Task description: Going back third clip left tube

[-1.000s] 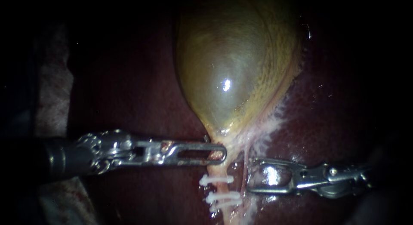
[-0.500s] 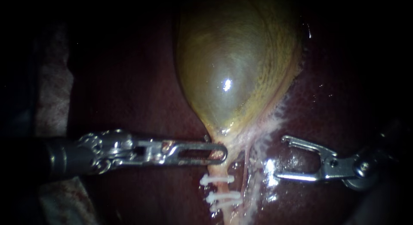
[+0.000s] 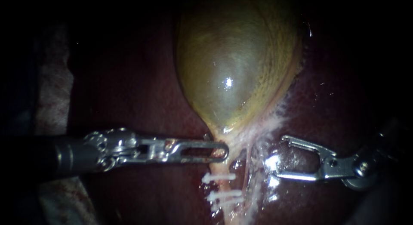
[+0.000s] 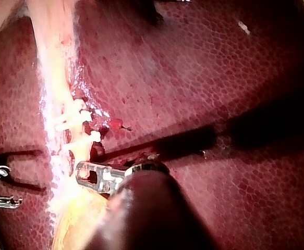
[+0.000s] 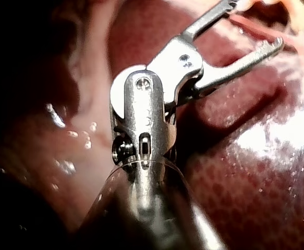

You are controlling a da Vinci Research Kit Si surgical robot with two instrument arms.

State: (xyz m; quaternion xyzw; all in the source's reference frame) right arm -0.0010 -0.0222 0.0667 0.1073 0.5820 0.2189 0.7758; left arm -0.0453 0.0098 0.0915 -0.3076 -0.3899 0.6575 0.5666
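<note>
The endoscope alone shows most of the glossy, yellow-green gallbladder. Just under it my left instrument, its slotted steel jaws pressed together, pinches the pale left tube. White clips cross that tube close below my jaws. My right instrument sits beside the tube, jaws spread and empty. The wrist views show the liver's pebbled red grain, which is dark in the endoscope.

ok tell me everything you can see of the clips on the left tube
The white clips sit across the left tube, below where the left instrument holds it: one above, two close together beneath, parallel, ends sticking out both sides. They look like plastic, closed on the tube. The right instrument is clear of them.
</note>
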